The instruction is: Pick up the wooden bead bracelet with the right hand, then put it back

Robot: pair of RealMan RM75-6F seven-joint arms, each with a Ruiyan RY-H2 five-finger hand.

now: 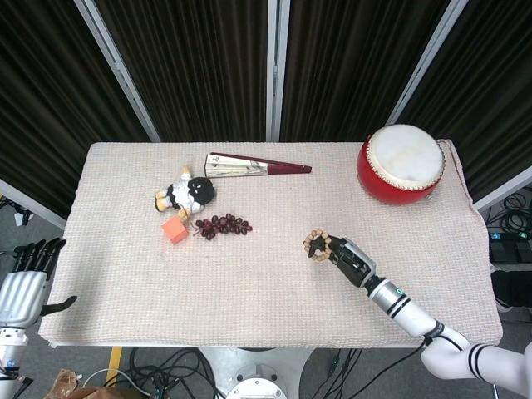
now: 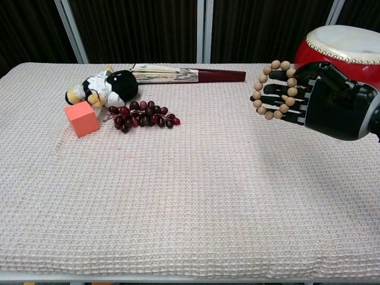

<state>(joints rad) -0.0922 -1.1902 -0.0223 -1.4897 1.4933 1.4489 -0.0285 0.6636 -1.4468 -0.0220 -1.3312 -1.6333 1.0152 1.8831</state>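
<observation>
Bench (image 1: 249,283): folded fan (image 1: 256,167) at back centre. Plush toy (image 1: 184,195) before it, to the left; cube (image 1: 174,230) and grape bunch (image 1: 223,224) just before the toy. Drum (image 1: 401,163) back right.
</observation>
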